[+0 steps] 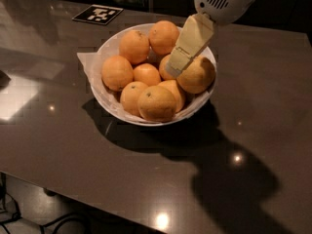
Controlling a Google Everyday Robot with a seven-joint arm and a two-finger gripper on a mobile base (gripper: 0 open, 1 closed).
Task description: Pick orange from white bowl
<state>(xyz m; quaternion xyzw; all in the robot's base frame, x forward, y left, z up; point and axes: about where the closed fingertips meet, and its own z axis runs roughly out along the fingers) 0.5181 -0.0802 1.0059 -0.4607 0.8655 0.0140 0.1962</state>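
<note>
The white bowl [109, 50], lined with white paper, stands on the dark table and holds several oranges. The largest, duller yellow-orange orange [197, 77] lies against the bowl's right rim. My gripper [174, 70] reaches down into the bowl from the upper right. Its cream tip sits at the left side of that orange, between it and the smaller oranges in the middle. The gripper's body hides part of one middle orange. No orange is lifted.
A black-and-white marker card [97, 14] lies on the table behind the bowl at the upper left. The table's front edge [97, 191] runs across the lower left, with floor and cables below. The arm's shadow falls on the table at the lower right.
</note>
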